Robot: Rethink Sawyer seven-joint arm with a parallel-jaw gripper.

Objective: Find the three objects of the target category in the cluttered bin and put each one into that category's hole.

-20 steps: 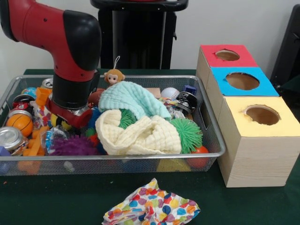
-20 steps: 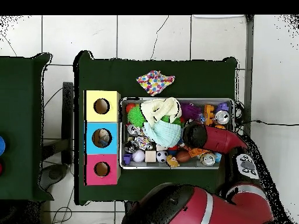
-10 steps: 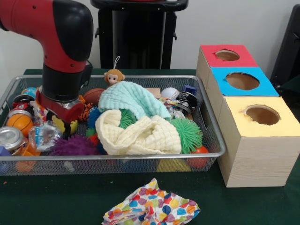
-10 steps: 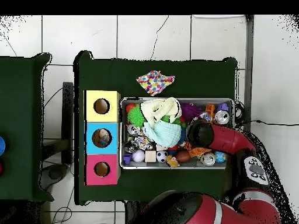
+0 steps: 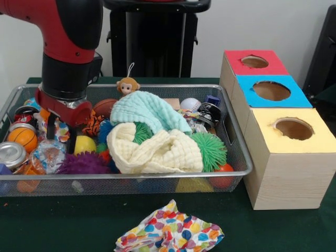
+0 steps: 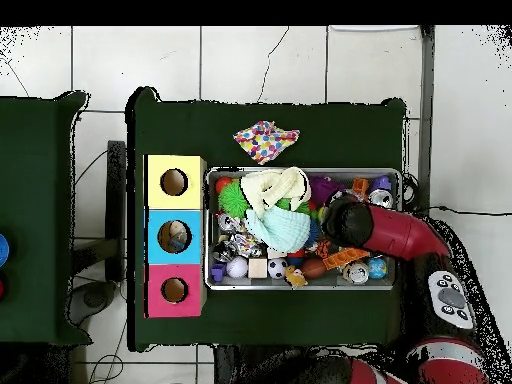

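Front view: bin (image 5: 239,157) (image 6: 402,190) just left of yellow box (image 5: 294,163), crammed with toys and cloths. Gripper (image 5: 59,128) down among clutter at bin's left end, beside yellow ball (image 5: 85,144); fingers spread wide.

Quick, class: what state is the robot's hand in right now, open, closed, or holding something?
Hand: open; it is down among the toys at the bin's end, partly hidden.
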